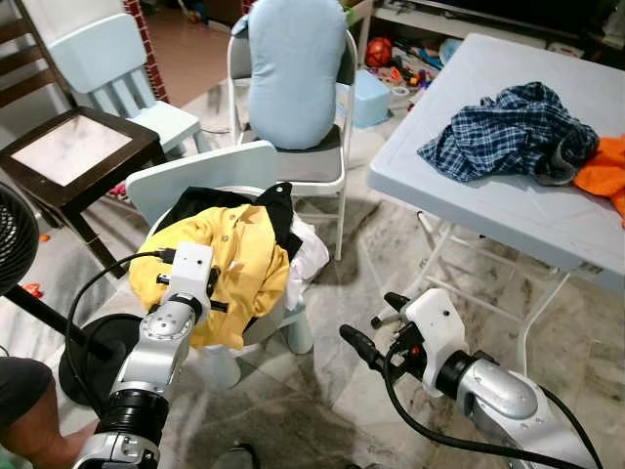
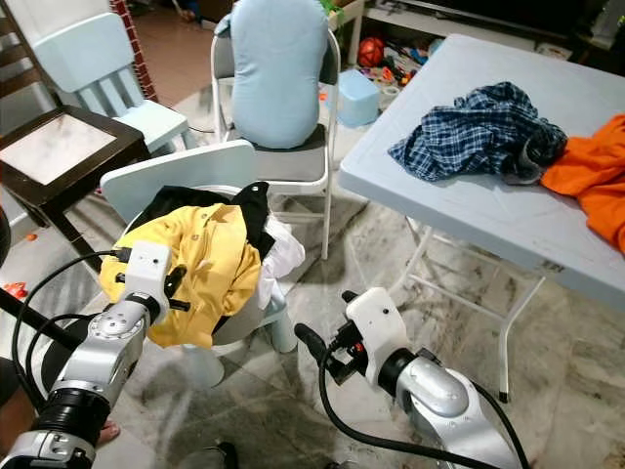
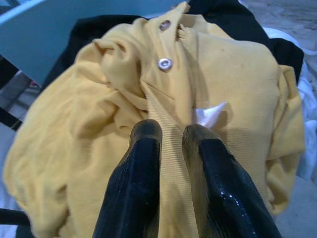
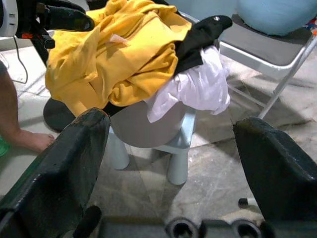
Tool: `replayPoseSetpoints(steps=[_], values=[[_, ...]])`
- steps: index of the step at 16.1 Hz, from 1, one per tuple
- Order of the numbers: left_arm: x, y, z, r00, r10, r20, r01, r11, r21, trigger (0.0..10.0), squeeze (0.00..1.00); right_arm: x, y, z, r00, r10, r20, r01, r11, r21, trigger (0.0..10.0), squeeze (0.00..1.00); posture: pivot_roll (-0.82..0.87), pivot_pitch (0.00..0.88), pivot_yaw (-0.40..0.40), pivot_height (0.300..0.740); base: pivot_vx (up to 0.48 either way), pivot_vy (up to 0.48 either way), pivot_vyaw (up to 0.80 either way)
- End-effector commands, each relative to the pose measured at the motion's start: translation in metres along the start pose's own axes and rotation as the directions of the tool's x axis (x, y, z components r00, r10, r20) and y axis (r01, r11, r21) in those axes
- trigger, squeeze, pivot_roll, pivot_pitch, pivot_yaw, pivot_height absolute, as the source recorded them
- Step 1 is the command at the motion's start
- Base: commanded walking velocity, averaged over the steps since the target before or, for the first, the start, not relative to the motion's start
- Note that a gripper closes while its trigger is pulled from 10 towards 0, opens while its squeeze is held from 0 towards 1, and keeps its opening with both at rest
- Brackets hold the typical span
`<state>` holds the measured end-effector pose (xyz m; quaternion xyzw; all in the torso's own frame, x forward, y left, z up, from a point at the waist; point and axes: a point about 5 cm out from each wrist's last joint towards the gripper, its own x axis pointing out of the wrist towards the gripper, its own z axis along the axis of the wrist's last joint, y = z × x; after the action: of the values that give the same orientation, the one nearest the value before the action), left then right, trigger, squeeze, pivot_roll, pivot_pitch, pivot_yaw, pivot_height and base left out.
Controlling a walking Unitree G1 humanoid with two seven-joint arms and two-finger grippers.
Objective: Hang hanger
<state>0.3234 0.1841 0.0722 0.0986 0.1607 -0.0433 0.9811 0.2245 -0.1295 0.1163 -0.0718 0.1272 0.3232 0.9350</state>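
The left tool [image 3: 166,134], fingers pressed nearly together, sits directly over the yellow shirt [image 1: 229,259] heaped on the chair [image 1: 200,176], far nearer than the spread right tool [image 1: 376,327] off to its side; no hanger can be made out.

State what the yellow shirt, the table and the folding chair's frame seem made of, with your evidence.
Yellow shirt: soft knit fabric, fine ribbed weave, metal-looking snap. Table: probably moulded plastic, matt pale top. Chair frame: likely painted metal tubing, thin and glossy.
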Motion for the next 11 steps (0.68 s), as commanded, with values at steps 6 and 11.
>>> replayPoseSetpoints(steps=[6,11], values=[[0.016,-0.013,0.009,0.996,-0.085,-0.028,0.086,0.995,0.054,10.0,0.0,-0.003,0.0,0.013,0.999,-0.034,0.037,0.035,0.999,-0.028,10.0,0.0,-0.09,0.163,-0.03,0.74,0.0,0.0,0.0],[0.024,-0.029,0.017,0.99,-0.138,-0.031,0.14,0.986,0.09,10.0,1.0,-0.01,0.004,0.009,0.999,-0.042,0.015,0.043,0.998,-0.042,10.0,0.0,-0.1,0.18,-0.022,0.74,0.0,0.0,0.0]])
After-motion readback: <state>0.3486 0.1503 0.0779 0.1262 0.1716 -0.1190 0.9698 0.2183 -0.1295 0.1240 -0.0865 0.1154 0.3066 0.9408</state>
